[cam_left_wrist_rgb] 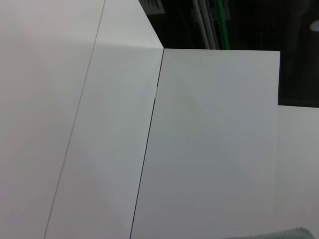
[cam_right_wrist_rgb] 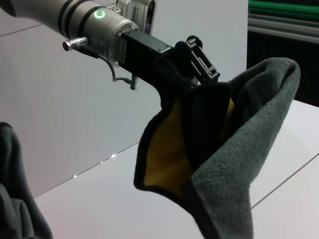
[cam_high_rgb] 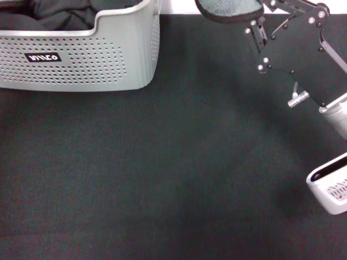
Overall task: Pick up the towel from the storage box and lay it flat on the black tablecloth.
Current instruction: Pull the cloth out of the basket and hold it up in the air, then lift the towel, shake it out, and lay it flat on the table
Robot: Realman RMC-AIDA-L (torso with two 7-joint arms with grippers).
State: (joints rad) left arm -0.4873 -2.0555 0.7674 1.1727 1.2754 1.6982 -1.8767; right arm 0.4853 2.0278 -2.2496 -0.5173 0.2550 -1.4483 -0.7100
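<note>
In the head view, the light grey perforated plastic storage box stood at the far left of the wide matte black tablecloth, its small black label facing the camera. A dark black cloth heap lay inside it. At the far right, the right arm reached up and away from the camera. The right gripper was closing on the soft towel, of which only a grey fold edged in black trim showed at the top edge. That fold hung in the air to the right of the box, clear of the tablecloth. The left arm did not show.

In the left wrist view there were only white flat panels meeting at thin seams, with a dark background behind them and a sliver of grey-green cloth at the picture's edge. The left claw was pressed nearly together.

In the right wrist view, the black left gripper clamped the bunched towel. Its grey face was turned outward, the yellow-orange face folded inside, and the black trim ran along the hanging edge. It hung above a white surface.
</note>
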